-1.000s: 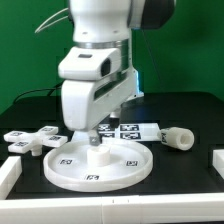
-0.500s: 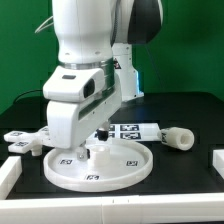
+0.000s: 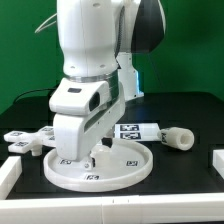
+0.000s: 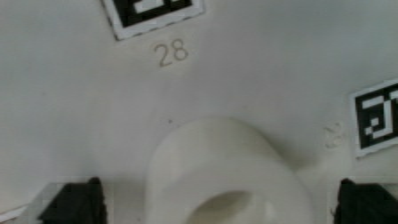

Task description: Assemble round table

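Observation:
The large rimmed round disc point(image 3: 120, 168) lies flat on the black table, with tags on its face. My gripper point(image 3: 92, 150) hangs low over the disc's middle. In the wrist view the disc's face point(image 4: 196, 90) fills the frame, with tags and the number 28. Its raised central socket point(image 4: 217, 165) sits between my dark fingers point(image 4: 75, 200). The gripper point(image 4: 217, 205) is open, its jaws wide apart on either side of the socket and holding nothing. The short thick cylinder leg point(image 3: 176, 137) lies on the exterior view's right. The four-armed cross base point(image 3: 28, 140) lies on the left.
The marker board point(image 3: 135, 130) lies behind the disc, partly hidden by the arm. White rails stand at the front left point(image 3: 8, 172) and the front right point(image 3: 214, 165) of the table. A green wall is behind.
The arm has swung toward the exterior view's left and dropped lower over the disc's middle. The disc, leg and cross base have not moved.

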